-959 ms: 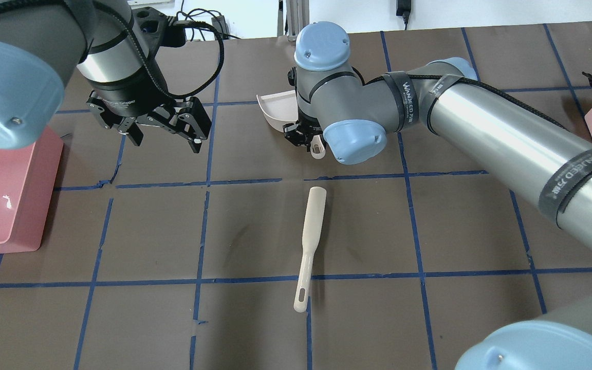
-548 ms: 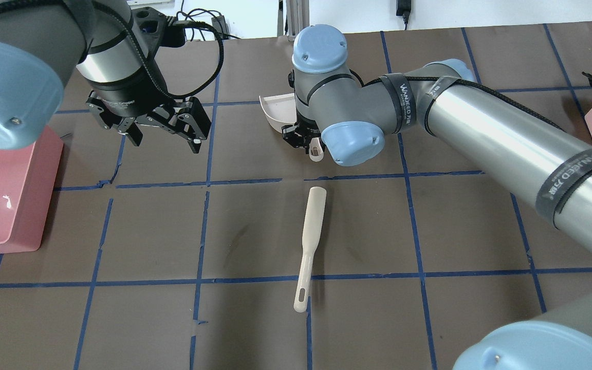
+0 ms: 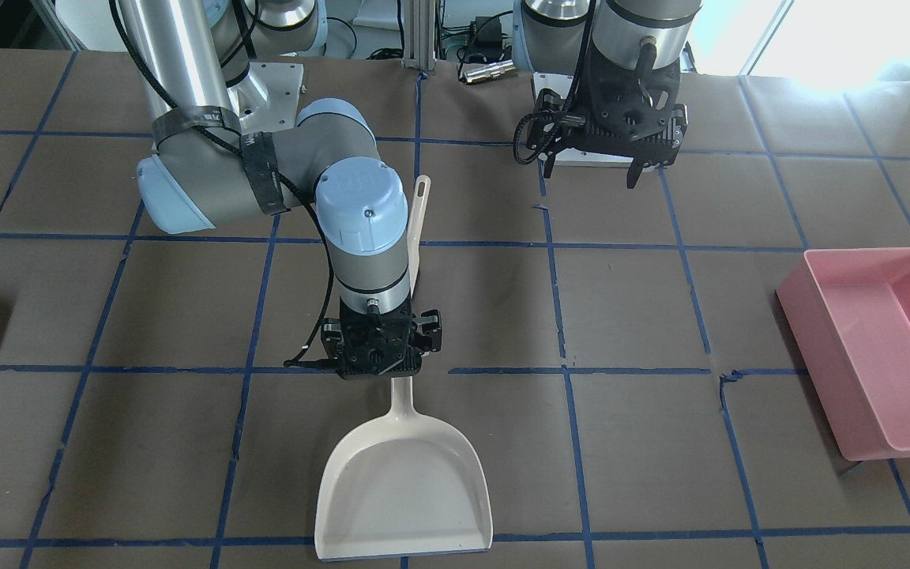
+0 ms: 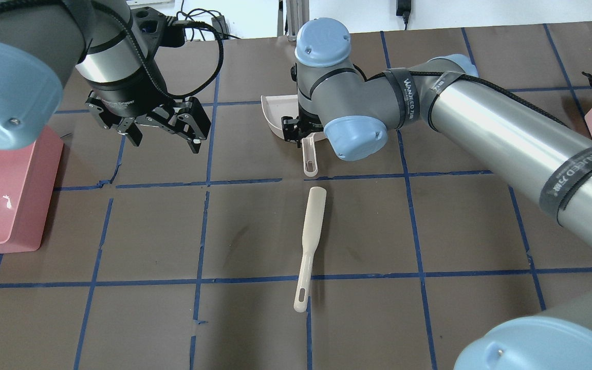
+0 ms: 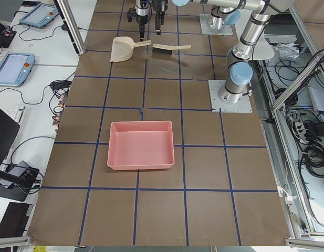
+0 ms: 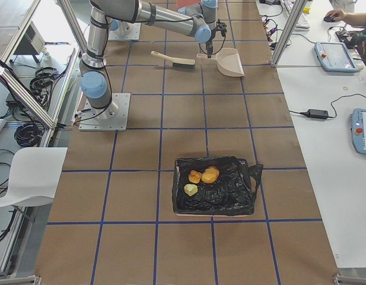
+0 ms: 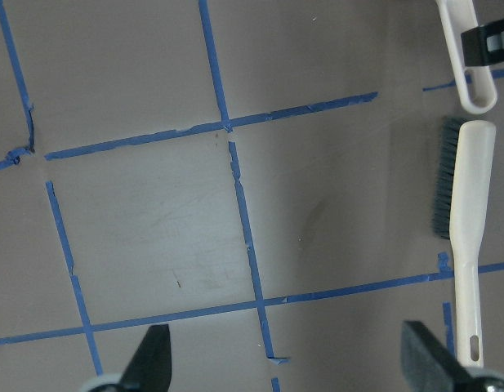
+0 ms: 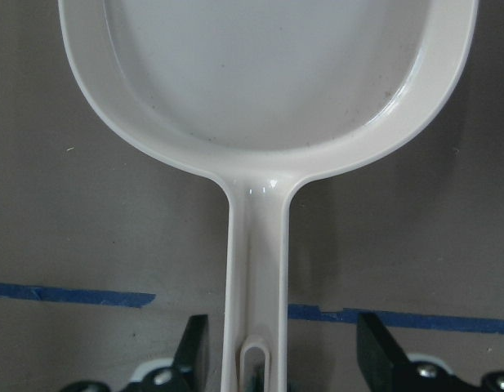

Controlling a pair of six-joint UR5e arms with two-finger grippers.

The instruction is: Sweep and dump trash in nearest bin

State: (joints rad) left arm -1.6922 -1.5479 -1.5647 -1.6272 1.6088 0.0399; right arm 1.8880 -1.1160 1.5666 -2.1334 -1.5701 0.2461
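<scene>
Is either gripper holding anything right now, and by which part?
Nothing is held. The right gripper is open astride the dustpan handle, gaps either side; the left gripper is open and empty.

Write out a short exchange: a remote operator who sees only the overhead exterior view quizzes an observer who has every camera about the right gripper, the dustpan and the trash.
Operator: I see only part of the dustpan. Is the right gripper shut on its handle?
Observer: No. The right wrist view shows its fingers apart, one on each side of the handle, with a gap at each.
Operator: Where is the trash? I see none.
Observer: The exterior right view shows three lumps of it lying in the black-bagged bin.
</scene>
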